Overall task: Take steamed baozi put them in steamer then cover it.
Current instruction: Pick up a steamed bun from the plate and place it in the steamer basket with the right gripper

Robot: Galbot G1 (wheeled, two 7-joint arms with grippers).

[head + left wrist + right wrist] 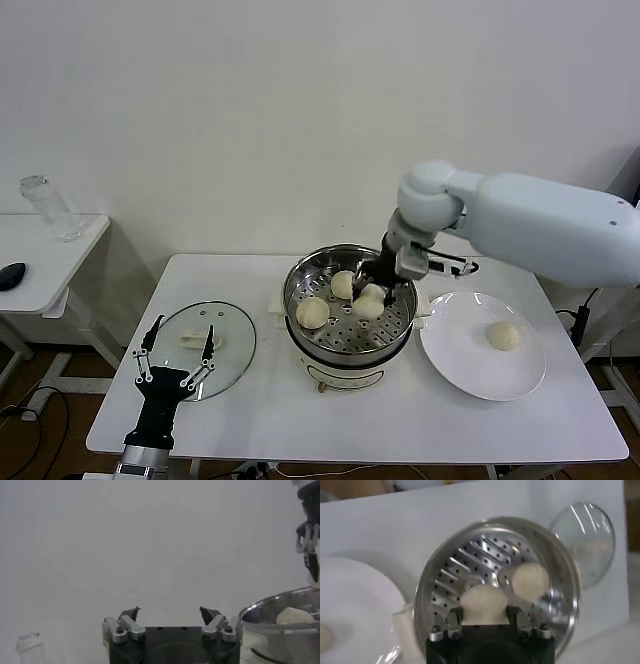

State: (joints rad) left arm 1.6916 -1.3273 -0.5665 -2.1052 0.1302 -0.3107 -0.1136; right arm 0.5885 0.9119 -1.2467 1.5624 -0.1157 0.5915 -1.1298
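1. Head view: the right gripper (372, 290) hangs over the steamer (349, 345) with its fingers closed on a bun (369, 302), which is held just above the perforated tray.
2. Two more buns already lie in the steamer: one (312, 313) toward the robot's left, the other (343, 284) at the far side of the tray.
3. A fourth bun (502, 337) sits alone on the white plate (455, 350), just to the right of the steamer.
4. The glass lid (235, 335) lies flat on the table (400, 420) left of the steamer, handle up, untouched.
5. The left gripper (178, 350) hovers at the near edge of the lid, fingers spread wide and holding nothing.
6. My judgement: roughly halfway. Two buns are placed and a third is about to be set down; the last bun must still be fetched from the plate, and the lid must then go on.
7. No brand, label or writing can be read on the steamer, lid or plate.
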